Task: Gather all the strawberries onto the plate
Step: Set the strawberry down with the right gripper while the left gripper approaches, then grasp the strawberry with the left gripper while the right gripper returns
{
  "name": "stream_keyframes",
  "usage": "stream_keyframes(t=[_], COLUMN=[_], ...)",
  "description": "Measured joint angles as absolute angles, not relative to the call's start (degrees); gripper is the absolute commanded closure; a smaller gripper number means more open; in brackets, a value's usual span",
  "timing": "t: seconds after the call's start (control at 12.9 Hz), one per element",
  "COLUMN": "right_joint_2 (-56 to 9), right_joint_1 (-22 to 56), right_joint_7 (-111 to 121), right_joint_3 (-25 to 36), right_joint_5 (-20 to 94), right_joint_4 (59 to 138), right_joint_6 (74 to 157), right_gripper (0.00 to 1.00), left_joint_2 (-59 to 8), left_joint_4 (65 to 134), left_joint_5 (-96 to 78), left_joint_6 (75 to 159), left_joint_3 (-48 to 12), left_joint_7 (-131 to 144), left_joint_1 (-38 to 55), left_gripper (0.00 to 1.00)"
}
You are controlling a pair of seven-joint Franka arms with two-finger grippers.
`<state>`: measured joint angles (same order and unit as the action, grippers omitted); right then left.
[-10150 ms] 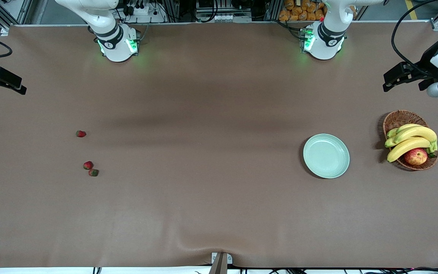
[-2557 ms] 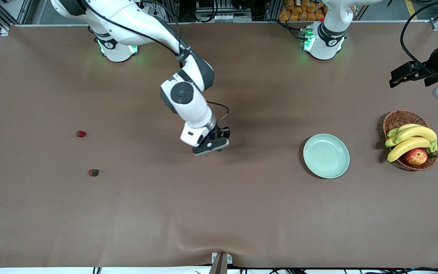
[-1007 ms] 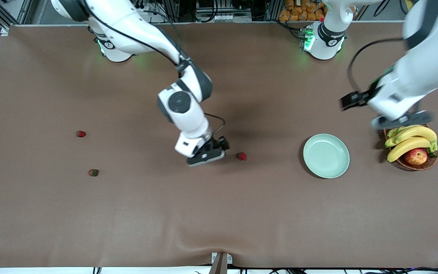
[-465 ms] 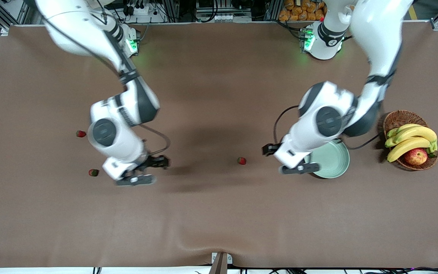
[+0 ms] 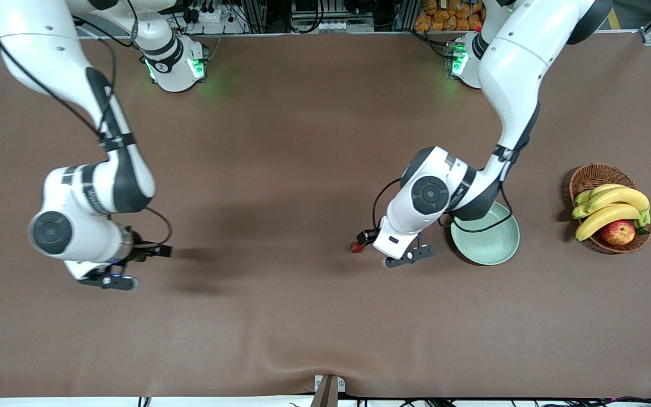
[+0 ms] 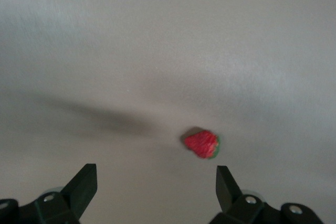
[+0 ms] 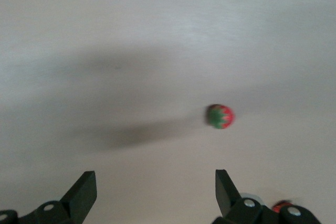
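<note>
My plate holds nothing yet. My left claw, spread wide, hangs over one strawberry on the worktop; my right claw, also spread, over another strawberry.

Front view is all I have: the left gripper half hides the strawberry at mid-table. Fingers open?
Observer: Open. The left wrist view shows the left gripper with both fingers spread and nothing between them.
Operator: Berry centred?
Observer: No. The mid-table strawberry lies on the table ahead of the tips, closer to one finger, untouched.
Operator: Right side? The arm hides those berries.
Observer: The right gripper is open too. A strawberry with its green top showing lies ahead of it, not gripped.
</note>
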<state>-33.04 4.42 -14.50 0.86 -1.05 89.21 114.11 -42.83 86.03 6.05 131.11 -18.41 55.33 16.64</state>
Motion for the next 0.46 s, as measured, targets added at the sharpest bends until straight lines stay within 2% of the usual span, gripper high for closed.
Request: stream_keyframes(t=[0.23,0.46], right_joint_2=[-34.56,-37.18], right_joint_1=[1.5,0.89], right_joint_7=[-14.21,-14.22], right_joint_3=[0.78,0.73], right_joint_5=[-1.05,-1.01], right_joint_4=[90.04,90.3], right_joint_6=[116.52,119.11], right_gripper=[0.0,0.0], left_joint_2=[-47.06,-50.62], left_joint_4=[83.0,81.37], left_joint_5=[6.11,6.12], left_joint_6=[135.83,138.39], left_joint_3=[-17.7,-13.5], left_joint_7=[66.97,70.54], left_joint_1=[19.26,23.06], left_gripper=[0.02,0.16])
